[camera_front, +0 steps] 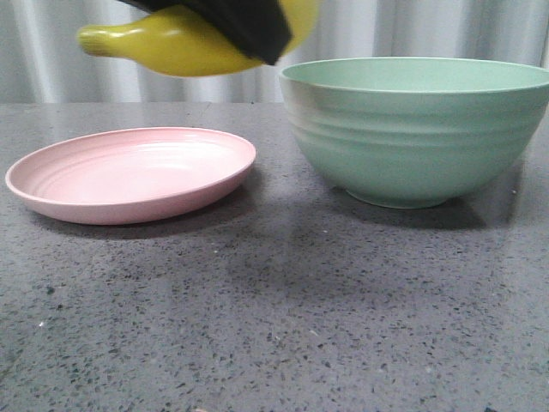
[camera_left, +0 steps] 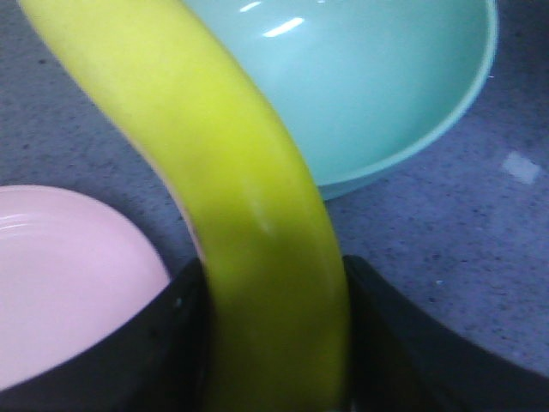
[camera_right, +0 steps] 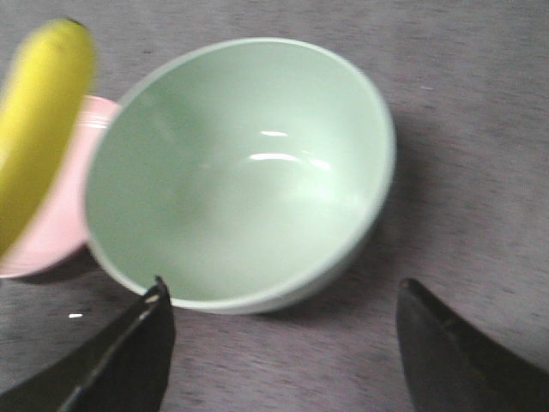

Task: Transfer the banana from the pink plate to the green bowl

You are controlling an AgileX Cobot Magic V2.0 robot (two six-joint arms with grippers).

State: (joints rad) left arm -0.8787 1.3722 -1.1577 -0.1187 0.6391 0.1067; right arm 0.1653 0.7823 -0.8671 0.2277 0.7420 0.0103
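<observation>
The yellow banana (camera_front: 171, 41) hangs in the air above the gap between the pink plate (camera_front: 129, 172) and the green bowl (camera_front: 420, 129). My left gripper (camera_front: 244, 26) is shut on its middle, the black fingers pressing both sides of the banana (camera_left: 249, 223). Beneath it lie the empty plate (camera_left: 60, 275) and the empty bowl (camera_left: 360, 86). My right gripper (camera_right: 279, 296) stands open above the table beside the bowl (camera_right: 240, 172), nothing between its fingers; from there the banana (camera_right: 39, 112) shows over the plate (camera_right: 60, 223).
A dark speckled stone tabletop (camera_front: 274, 326) carries the plate at the left and the bowl at the right. A pale pleated curtain (camera_front: 51, 51) closes the back.
</observation>
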